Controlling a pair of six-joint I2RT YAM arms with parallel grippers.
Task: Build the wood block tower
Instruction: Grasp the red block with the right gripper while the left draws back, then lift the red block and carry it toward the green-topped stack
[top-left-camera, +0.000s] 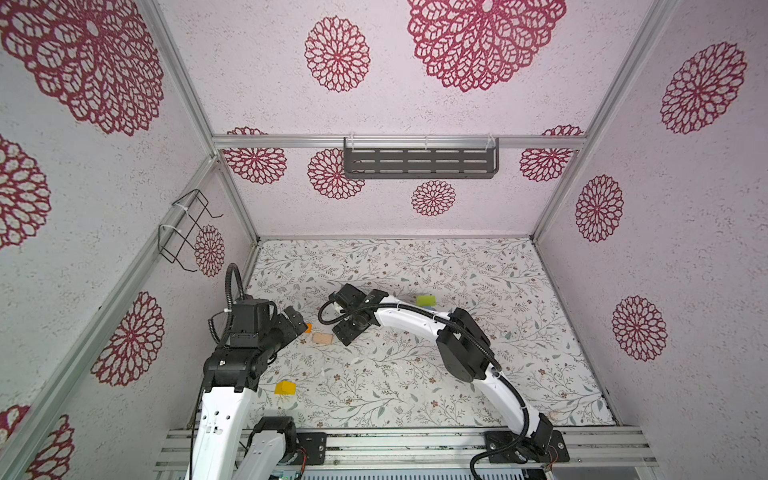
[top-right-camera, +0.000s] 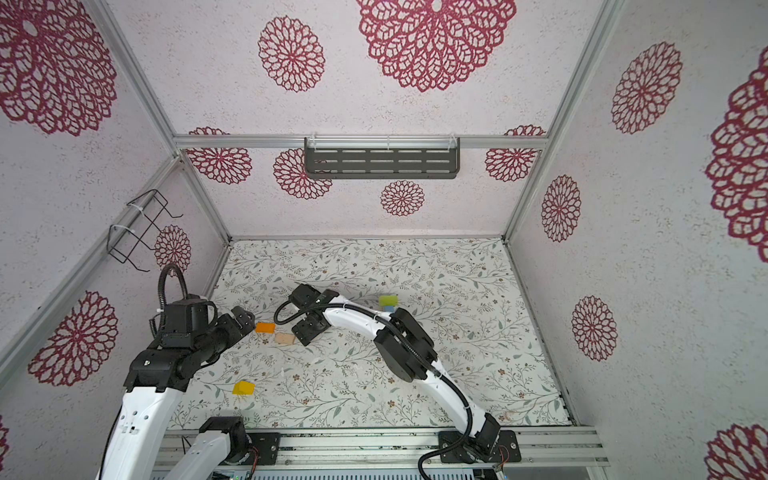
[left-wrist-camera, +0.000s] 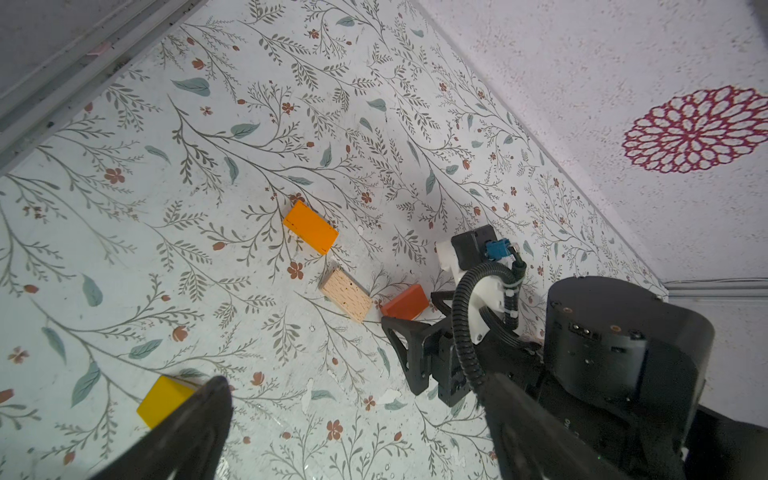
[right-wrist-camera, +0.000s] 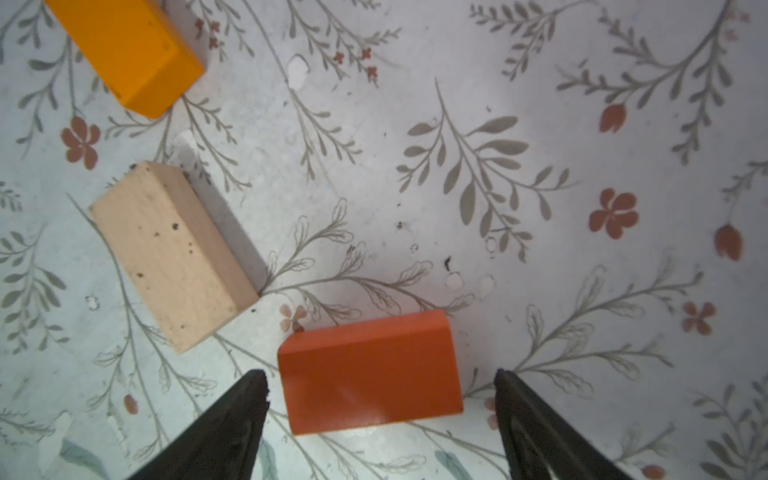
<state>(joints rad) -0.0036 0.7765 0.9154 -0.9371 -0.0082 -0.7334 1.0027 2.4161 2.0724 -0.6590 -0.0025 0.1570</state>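
The wood block tower is a low stack: a lime green block (top-left-camera: 426, 300) (top-right-camera: 387, 300) on a light blue block (top-right-camera: 389, 308). Left of the middle lie an orange block (top-right-camera: 264, 327) (left-wrist-camera: 311, 227), a plain block (top-left-camera: 323, 338) (right-wrist-camera: 174, 253) and a red-orange block (right-wrist-camera: 370, 370) (left-wrist-camera: 405, 302). My right gripper (right-wrist-camera: 380, 374) (top-left-camera: 343, 326) is low over the red-orange block, jaws open on either side with a gap at each. It hides that block in both top views. My left gripper (left-wrist-camera: 355, 386) (top-left-camera: 297, 322) stands open and empty beside the orange block.
A yellow block (top-left-camera: 285, 387) (left-wrist-camera: 164, 400) lies near the front left, by the left arm. The right arm arches across the mat from the front right. The metal frame and left wall (left-wrist-camera: 62, 83) stand off to the left of the orange block.
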